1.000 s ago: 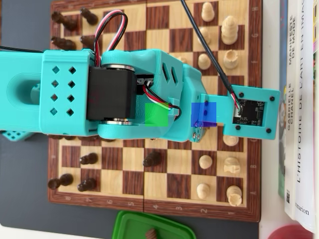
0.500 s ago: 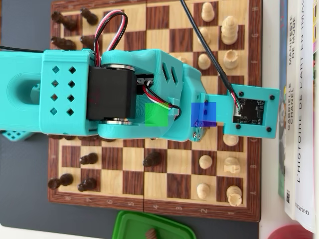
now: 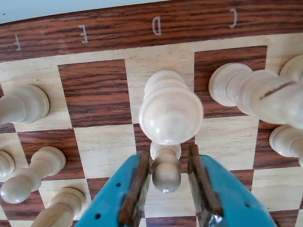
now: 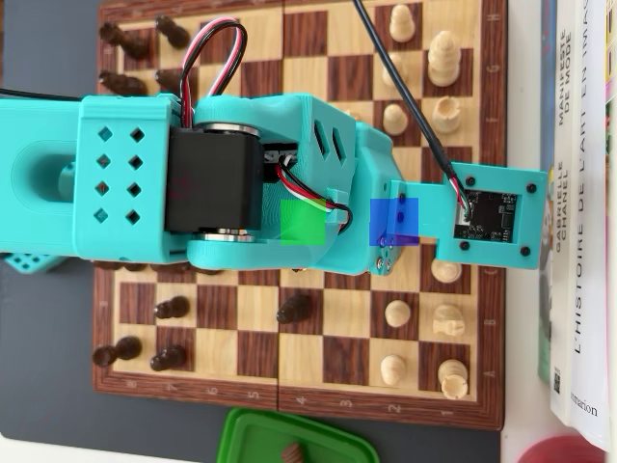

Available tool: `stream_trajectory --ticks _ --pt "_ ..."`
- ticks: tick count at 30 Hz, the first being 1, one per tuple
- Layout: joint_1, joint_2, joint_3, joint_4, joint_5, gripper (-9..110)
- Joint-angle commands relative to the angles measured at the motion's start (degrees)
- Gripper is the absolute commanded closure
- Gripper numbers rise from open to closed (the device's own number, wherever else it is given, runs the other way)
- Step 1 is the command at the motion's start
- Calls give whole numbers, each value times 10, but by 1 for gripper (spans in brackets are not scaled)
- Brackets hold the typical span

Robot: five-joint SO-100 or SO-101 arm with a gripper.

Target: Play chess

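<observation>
In the wrist view my gripper [image 3: 168,158] is nearly closed around a small light pawn [image 3: 166,172] on the wooden chessboard [image 3: 94,90]. The left finger [image 3: 137,189] is at the pawn's side; a gap shows between the pawn and the right finger [image 3: 201,182]. A tall light piece [image 3: 170,111] stands right behind the pawn on the D file. In the overhead view the teal arm [image 4: 241,183] covers the middle of the board [image 4: 299,376] and hides the gripper and the pawn.
Light pieces crowd both sides in the wrist view, on the right [image 3: 255,92] and the left [image 3: 23,104]. In the overhead view dark pieces [image 4: 169,309] stand left and light ones [image 4: 443,58] right. Books [image 4: 578,193] lie right of the board, a green lid [image 4: 289,439] below it.
</observation>
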Motion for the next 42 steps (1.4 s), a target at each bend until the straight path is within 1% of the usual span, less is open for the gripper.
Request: stream_trajectory --ticks 1,11,15,22,42 --pt "3 18 -28 -3 -4 89" --pt "2 18 -26 -4 -4 90" --pt "3 18 -26 -4 -4 96" --pt "4 19 -25 -4 -4 96" --pt "6 210 129 -5 -3 96"
